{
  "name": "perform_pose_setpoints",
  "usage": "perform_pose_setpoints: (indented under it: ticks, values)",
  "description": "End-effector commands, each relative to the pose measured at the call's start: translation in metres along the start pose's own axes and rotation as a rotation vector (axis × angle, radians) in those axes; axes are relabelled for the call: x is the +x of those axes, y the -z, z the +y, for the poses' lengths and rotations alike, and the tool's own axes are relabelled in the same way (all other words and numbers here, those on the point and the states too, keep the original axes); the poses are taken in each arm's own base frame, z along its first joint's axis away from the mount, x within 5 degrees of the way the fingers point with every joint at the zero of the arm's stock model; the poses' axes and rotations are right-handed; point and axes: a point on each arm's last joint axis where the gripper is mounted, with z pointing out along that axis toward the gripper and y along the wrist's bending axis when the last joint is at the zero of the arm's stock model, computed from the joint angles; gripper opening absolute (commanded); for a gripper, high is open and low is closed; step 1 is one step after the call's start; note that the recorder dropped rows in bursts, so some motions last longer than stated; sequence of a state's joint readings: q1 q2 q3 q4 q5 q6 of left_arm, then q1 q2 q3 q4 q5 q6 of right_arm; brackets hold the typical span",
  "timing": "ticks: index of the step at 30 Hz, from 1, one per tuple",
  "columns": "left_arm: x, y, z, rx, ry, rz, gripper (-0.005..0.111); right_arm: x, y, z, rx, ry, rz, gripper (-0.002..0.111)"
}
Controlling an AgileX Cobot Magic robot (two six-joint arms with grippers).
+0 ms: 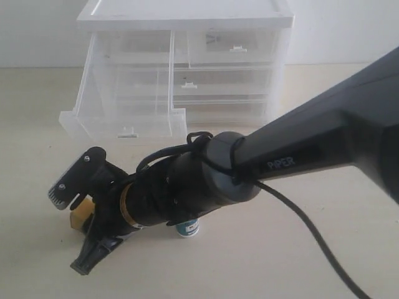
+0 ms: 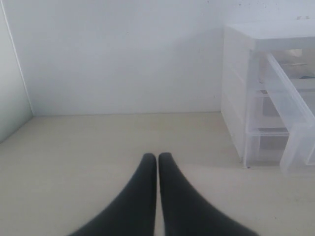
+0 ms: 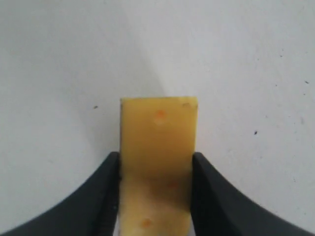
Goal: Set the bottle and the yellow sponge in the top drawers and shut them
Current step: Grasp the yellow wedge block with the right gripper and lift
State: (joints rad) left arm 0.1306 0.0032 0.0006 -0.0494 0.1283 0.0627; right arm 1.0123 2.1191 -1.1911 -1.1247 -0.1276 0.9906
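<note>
Exterior view is filled mostly by the right arm (image 1: 299, 156), which runs from the right edge across the middle to the lower left and covers much of the table (image 1: 31, 143). Its upper end is cut off by the frame. Behind it stands the drawer unit (image 1: 187, 12), translucent and washed out, so its contents are hard to read. The left top drawer (image 1: 124, 93) is pulled far out, its front hanging above the table. The right top drawer (image 1: 234, 47) sits pushed in. The lower full-width drawers are partly hidden behind the open one.

The right gripper (image 3: 156, 164) is narrowed onto the yellow sponge (image 3: 158, 132), with a finger pressed against each long side. The sponge's near end runs out of the right wrist view. In the exterior view only a yellow corner shows between the fingers, low at the left, in front of the open drawer. Whether it rests on the table or is lifted I cannot tell.

The left gripper (image 2: 157, 160) has its fingers pressed together with nothing between them. It points at bare table beside the unit.

The bottle (image 1: 187, 229) stands on the table under the arm's wrist. Only a bit of teal label and white shows.
</note>
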Motion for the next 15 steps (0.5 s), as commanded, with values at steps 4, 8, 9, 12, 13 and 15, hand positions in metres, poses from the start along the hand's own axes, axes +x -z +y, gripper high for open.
perform_pose_setpoints:
  ticks: [4, 8, 9, 12, 13, 15]
  values:
    - [0.0, 0.0, 0.0, -0.003, 0.005, -0.004, 0.004, -0.058, 0.111, 0.047, 0.022, 0.109, -0.209, 0.002]
    - [0.0, 0.0, 0.0, -0.003, 0.005, -0.004, 0.004, -0.086, 0.171, 0.018, 0.251, 0.112, -0.286, 0.002]
    - [0.0, 0.0, 0.0, -0.003, 0.005, -0.004, 0.004, -0.093, 0.179, 0.005, 0.283, 0.09, -0.315, 0.002]
    - [0.0, 0.0, 0.0, -0.003, 0.005, -0.004, 0.004, -0.106, 0.184, -0.032, 0.307, 0.029, -0.384, 0.002]
    - [0.0, 0.0, 0.0, -0.003, 0.005, -0.004, 0.004, -0.107, 0.179, -0.045, 0.311, 0.007, -0.388, 0.002]
    - [0.0, 0.0, 0.0, -0.003, 0.005, -0.004, 0.004, -0.104, 0.162, -0.066, 0.329, -0.025, -0.364, 0.002]
